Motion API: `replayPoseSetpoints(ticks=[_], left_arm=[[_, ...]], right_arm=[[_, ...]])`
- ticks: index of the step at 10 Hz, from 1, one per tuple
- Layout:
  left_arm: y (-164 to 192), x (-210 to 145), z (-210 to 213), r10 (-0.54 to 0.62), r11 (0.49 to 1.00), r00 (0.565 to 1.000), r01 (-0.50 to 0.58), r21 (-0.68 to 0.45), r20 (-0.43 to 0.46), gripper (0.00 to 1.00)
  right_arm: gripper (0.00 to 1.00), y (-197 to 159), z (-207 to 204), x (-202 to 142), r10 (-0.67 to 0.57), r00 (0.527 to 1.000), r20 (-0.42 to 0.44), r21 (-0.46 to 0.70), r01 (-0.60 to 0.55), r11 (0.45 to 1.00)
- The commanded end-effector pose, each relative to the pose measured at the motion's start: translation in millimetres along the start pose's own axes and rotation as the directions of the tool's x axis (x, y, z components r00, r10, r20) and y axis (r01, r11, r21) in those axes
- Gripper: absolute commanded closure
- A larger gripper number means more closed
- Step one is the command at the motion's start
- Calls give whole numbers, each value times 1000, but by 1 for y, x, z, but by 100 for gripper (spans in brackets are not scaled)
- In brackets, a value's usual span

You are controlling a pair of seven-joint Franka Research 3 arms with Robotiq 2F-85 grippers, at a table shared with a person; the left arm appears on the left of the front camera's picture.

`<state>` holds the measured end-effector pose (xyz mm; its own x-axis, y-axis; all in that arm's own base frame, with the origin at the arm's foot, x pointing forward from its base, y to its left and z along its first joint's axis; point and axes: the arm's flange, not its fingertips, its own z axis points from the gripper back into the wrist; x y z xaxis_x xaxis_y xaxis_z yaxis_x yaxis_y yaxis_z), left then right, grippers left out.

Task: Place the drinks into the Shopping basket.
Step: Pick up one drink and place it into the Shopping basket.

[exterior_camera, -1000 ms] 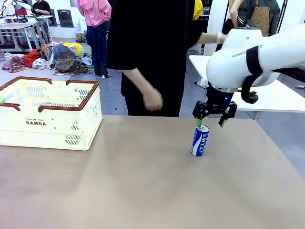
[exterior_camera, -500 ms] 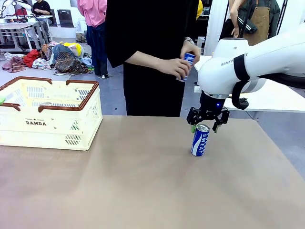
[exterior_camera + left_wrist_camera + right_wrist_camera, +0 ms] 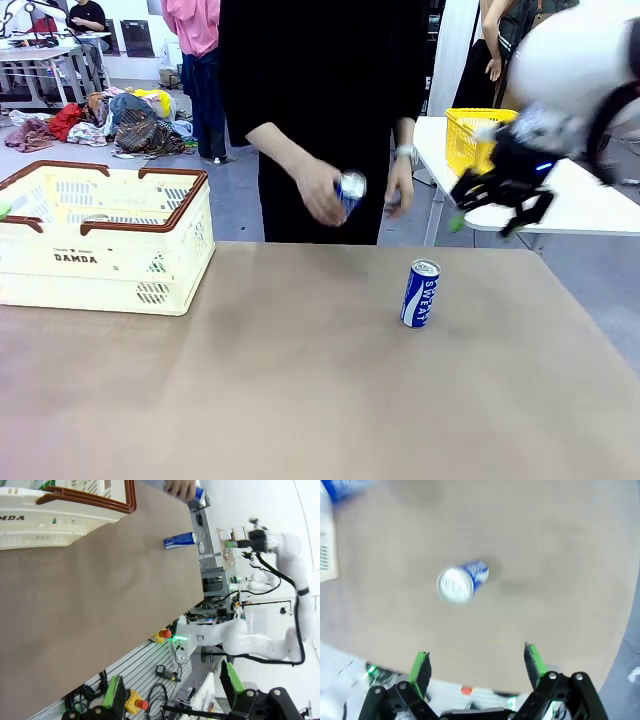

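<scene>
A blue "SWEAT" can [image 3: 420, 293] is seen standing upright on the brown table [image 3: 300, 400], right of the middle and well apart from the Shopping basket [image 3: 105, 262]. The basket is set on the table's left side, near the far edge. It is a cream slotted crate, rimmed in brown and marked "DAMDA"; what lies inside cannot be made out. A second blue can [image 3: 350, 187] is held in the person's hand [image 3: 320, 192] above the table's far edge, clear of the tabletop and between the basket and the standing can.

The right gripper [image 3: 487, 208] is found in the air, up and to the right of the standing can and well apart from it; it is blurred in the front view. Its jaws are spread wide and nothing is held between them. In the right wrist view the standing can is seen from above, silver top uppermost, ahead of the green pads [image 3: 422, 666] and nearer the left-hand finger than the other, with bare table between can and fingers.

The left gripper [image 3: 173, 690] is seen with its fingers parted and empty, on the robot's side of the table, with the basket and the standing can far across the tabletop from it.

A yellow mesh basket [image 3: 475, 135] is set on a white side table [image 3: 580, 205] behind the right gripper
</scene>
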<state>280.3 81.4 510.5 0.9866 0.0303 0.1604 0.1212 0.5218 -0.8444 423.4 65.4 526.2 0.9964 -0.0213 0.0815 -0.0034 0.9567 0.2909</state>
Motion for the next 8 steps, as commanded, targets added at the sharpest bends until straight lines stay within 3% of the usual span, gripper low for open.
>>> replayPoseSetpoints(ticks=[1, 5, 8], left_arm=[[-3, -2, 1, 13, 1000, 1000, -12, -9, 3, 0], [-3, -2, 1, 13, 1000, 1000, -12, -9, 3, 0], [-3, -2, 1, 13, 1000, 1000, -12, -9, 3, 0]], right_arm=[[0, -70, 47, -49, -105, 993, -48, 134, 111, 985], [0, -159, 64, -133, -190, 978, -91, 307, 209, 929], [0, -192, 57, -168, -222, 973, -65, 381, 230, 896]])
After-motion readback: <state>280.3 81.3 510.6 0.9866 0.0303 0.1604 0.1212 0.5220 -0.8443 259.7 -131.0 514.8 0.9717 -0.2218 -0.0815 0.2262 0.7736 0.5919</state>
